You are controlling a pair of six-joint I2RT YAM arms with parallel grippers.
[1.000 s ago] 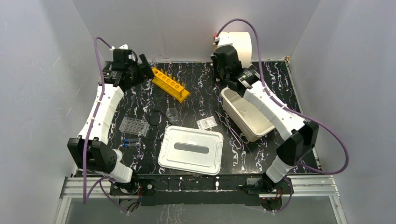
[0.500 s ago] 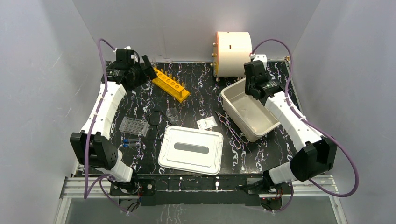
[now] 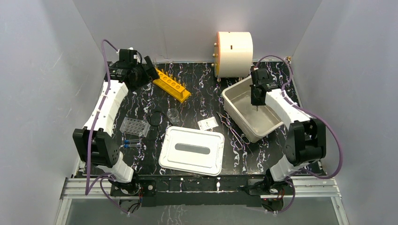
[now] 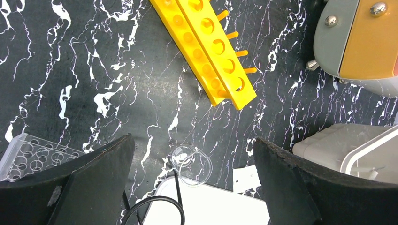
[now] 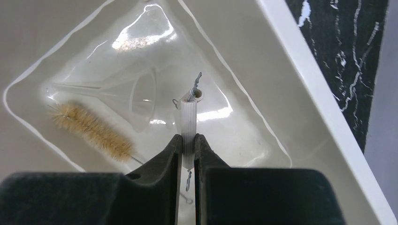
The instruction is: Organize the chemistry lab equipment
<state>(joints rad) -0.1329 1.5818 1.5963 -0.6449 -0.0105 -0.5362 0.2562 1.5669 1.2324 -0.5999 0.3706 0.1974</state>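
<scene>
**A:** What does the right wrist view show that the overhead view can't?

**B:** The right gripper (image 5: 187, 140) is pinching a white ribbed tube threaded on wire (image 5: 189, 115) over the white rectangular plastic tub (image 5: 300, 79). A clear plastic funnel (image 5: 126, 91) and a tan bristle brush (image 5: 91, 131) lie on the tub's floor.

**A:** And the left wrist?

**B:** The left gripper (image 4: 192, 143) is spread wide and holds nothing. Below it are the tiny clear glass beaker (image 4: 187, 164) and the yellow-orange tube rack (image 4: 206, 51).

**A:** Any writing?

**B:** The small white packet (image 3: 207, 123) has print too small to read. Only the overhead view shows the thin wire tongs (image 3: 232, 129) between the tub and the flat white lid (image 3: 192, 150). It also shows the blue-capped vials (image 3: 131, 142) beside the clear well plate (image 3: 134, 126).
</scene>
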